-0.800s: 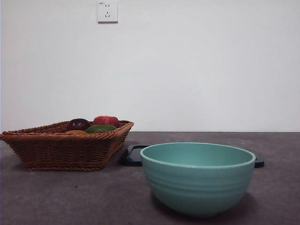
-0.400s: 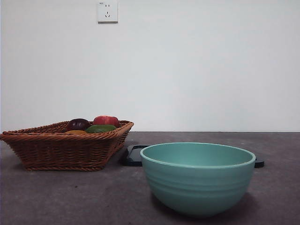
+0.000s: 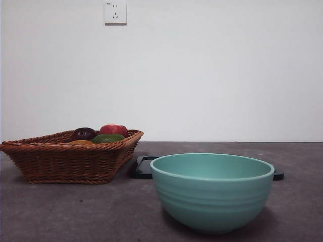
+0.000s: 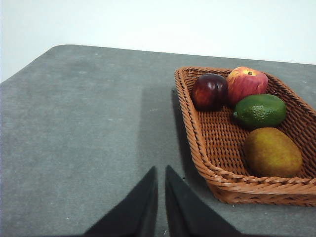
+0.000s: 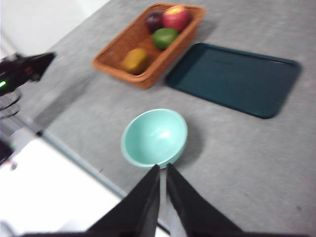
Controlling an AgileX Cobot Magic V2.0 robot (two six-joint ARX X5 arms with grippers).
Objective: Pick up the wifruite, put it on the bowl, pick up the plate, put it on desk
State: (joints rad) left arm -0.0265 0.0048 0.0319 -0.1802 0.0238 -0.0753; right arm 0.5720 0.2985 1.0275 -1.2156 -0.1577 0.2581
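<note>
The wifruite (image 4: 273,152) is a dull orange-brown oval lying in a wicker basket (image 4: 190,128); in the front view only the top of the wifruite (image 3: 81,142) shows over the rim. The empty mint-teal bowl (image 3: 212,201) stands on the desk (image 3: 75,212) close to the camera. A dark teal rectangular plate (image 5: 233,78) lies flat behind the bowl, beside the basket. My left gripper (image 4: 161,170) is shut over bare desk beside the basket, holding nothing. My right gripper (image 5: 163,168) is shut, high above the bowl (image 5: 154,138).
The basket also holds a dark purple fruit (image 4: 209,92), a red apple (image 4: 247,84) and a green fruit (image 4: 260,110). The desk's near edge (image 5: 74,158) runs close to the bowl. A wall socket (image 3: 115,12) sits on the white wall behind.
</note>
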